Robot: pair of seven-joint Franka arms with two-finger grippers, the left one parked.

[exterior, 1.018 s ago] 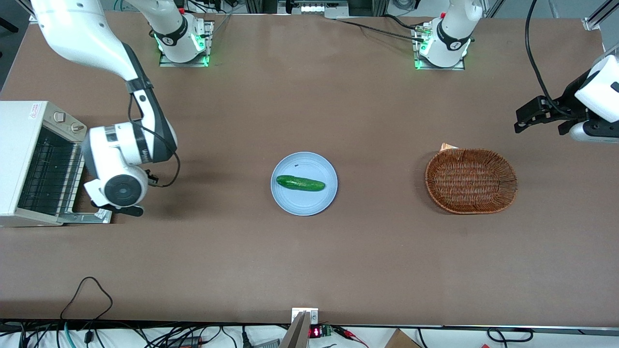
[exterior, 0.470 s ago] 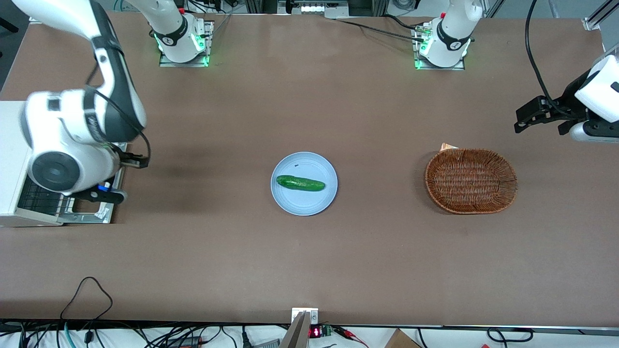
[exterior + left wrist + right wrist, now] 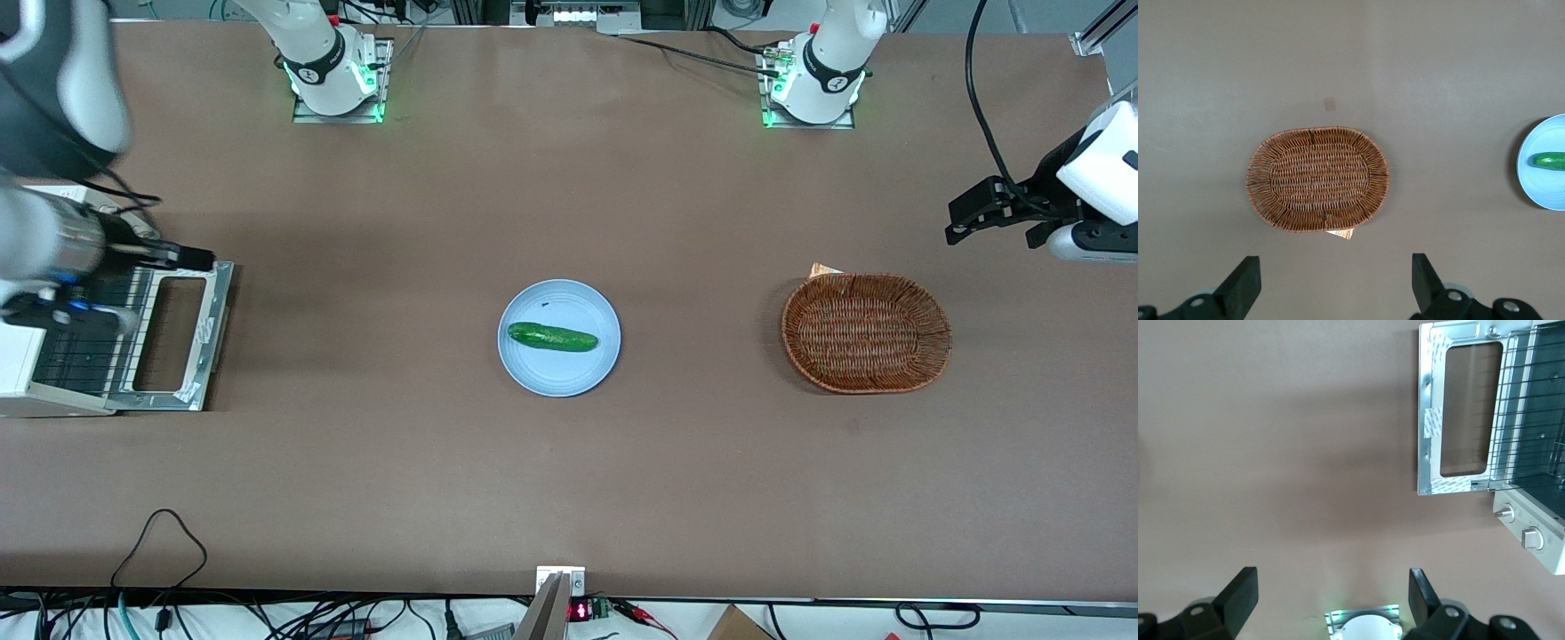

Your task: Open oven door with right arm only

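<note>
The oven door (image 3: 212, 322) lies swung down flat on the table in front of the off-white toaster oven (image 3: 16, 378), and the wire rack inside shows. The door also shows in the right wrist view (image 3: 1429, 420) as a silver frame around its window. The right arm (image 3: 43, 242) hangs high above the oven, at the working arm's end of the table. Its gripper (image 3: 1331, 595) is open and empty, raised well above the table and off the door. Nothing touches the door.
A light blue plate (image 3: 533, 369) with a green cucumber (image 3: 552, 337) sits mid-table. A wicker basket (image 3: 865, 332) lies toward the parked arm's end. The oven's knobs (image 3: 1531, 537) show beside the open cavity. The arm's base (image 3: 331, 69) stands at the table's back edge.
The right arm has lifted away from the door and swung up over the oven toward the table's end. The open door, earlier partly covered by the wrist, now shows whole and flat.
</note>
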